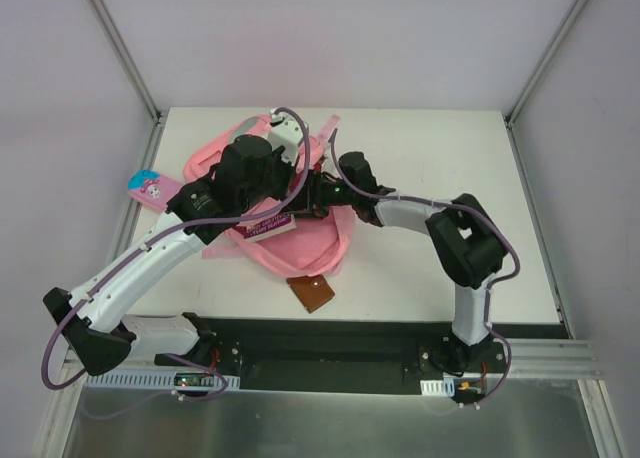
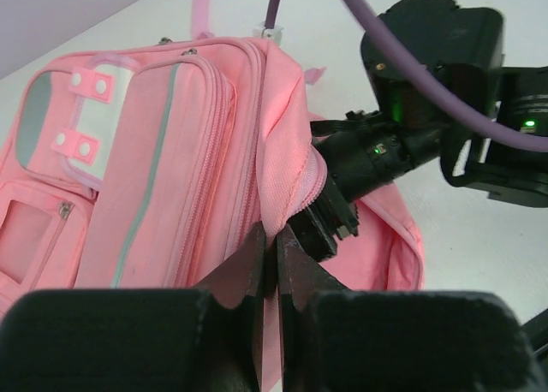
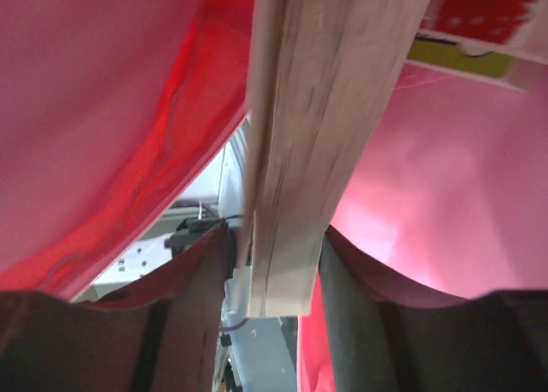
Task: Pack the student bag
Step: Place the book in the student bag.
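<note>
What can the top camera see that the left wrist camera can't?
Only the top camera shows the little pencil case beside the student bag, and a flat brown thing by the bag's near edge. Only the left wrist camera shows, close up, the front pockets with their zips, the grey-green patch, and the left gripper pinching the edge of the bag's opening. Both show the pink bag and the right arm reaching into it.
</note>
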